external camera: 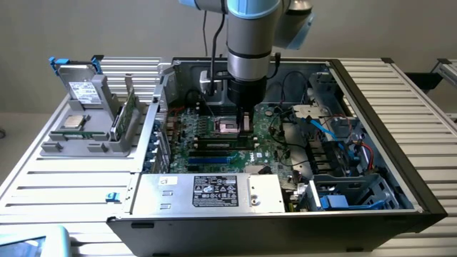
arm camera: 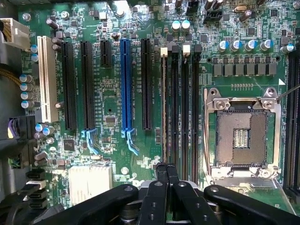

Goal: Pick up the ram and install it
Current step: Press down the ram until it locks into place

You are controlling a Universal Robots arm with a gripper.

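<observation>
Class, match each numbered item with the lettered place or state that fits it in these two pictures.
1. ram
2. gripper
3. processor socket
4. processor chip

A. empty, on the motherboard
B. standing on edge in the grey holder
C. lying flat on the grey holder
D. shut, over the motherboard

Pairs: 1-B, 2-D, 3-A, 4-C

No text can be read with certainty. The black label (external camera: 215, 190) on the metal cover at the computer case's front edge carries rows of print and small certification marks, all too small to read. The white silkscreen lettering on the motherboard (arm camera: 112, 101) is likewise illegible.
</observation>
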